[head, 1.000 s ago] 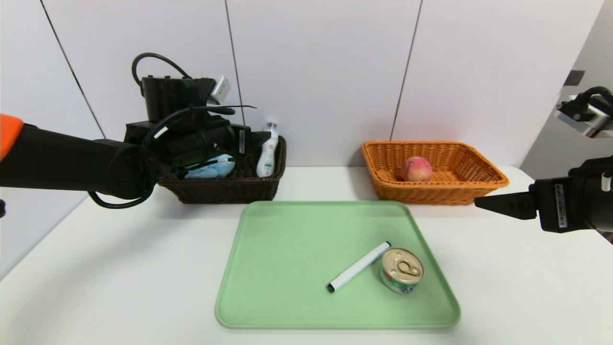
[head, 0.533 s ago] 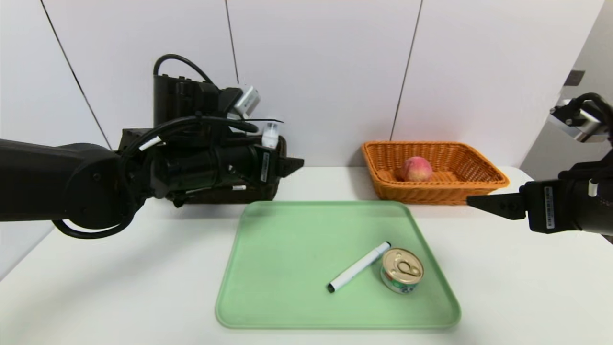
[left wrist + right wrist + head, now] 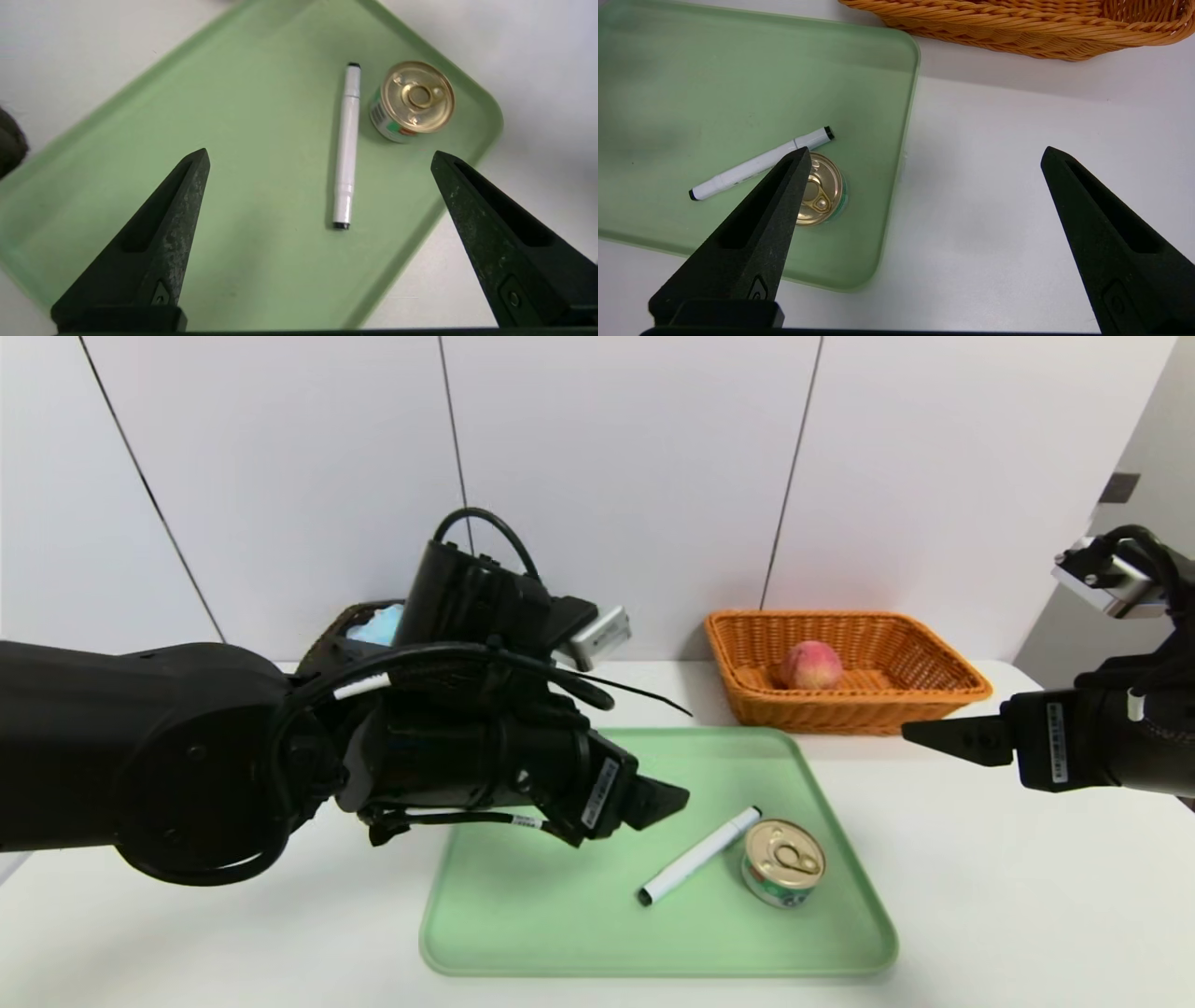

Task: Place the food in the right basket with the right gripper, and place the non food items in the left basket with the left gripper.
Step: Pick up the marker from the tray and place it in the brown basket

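We see our left end effector [image 3: 320, 156] hanging above the green tray [image 3: 523, 915], fingers spread wide apart and holding nothing. Just ahead of it, between the fingertips in the wrist view, lies the white marker [image 3: 346, 144] — flat on the tray, its far end just beside the gold-lidded can [image 3: 413, 100], which stands upright near the tray's corner. Our right end effector [image 3: 924, 154] hovers over the bench [image 3: 1008, 896] off the tray's right edge, fingers likewise apart and empty; the can and marker sit beyond one fingertip, toward the tray. Farther off, past the right end effector, the orange basket [image 3: 943, 681] holds a peach [image 3: 812, 665]. Behind our left arm the dark basket [image 3: 331, 635] is mostly hidden — a blue item [image 3: 378, 623] shows inside.
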Controlling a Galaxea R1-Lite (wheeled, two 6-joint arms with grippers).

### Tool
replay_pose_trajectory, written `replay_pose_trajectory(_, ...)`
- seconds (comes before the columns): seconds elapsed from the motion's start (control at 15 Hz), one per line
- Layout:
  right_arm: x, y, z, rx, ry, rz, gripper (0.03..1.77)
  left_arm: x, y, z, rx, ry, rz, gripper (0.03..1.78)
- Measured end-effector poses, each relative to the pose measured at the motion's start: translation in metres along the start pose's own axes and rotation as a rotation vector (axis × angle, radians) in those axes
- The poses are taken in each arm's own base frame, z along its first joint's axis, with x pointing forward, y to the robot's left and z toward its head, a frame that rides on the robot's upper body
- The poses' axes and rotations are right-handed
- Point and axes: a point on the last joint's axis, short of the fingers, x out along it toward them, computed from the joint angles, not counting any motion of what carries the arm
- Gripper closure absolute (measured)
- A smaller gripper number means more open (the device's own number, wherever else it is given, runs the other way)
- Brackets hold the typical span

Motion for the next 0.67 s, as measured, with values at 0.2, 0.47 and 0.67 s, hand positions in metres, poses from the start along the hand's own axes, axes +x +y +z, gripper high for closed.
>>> replay_pose_trajectory(0.2, 0.001, 0.0, 0.0, -0.001, 0.003, 0.0, 0.1, 0.006, -0.009, 0.0, 0.004, 0.059, -0.075, 0.12)
replay_pose_trajectory(0.47, 0.001, 0.0, 0.0, 0.002, 0.005, 0.001, 0.1, 0.021, -0.013, 0.003, 0.011, 0.096, -0.089, 0.12)
replay_pose_trajectory(0.67, 0.002, 0.0, -0.001, 0.01, 0.01, 0.009, 0.1, 0.033, -0.017, -0.005, 0.137, 0.19, -0.108, 0.12)
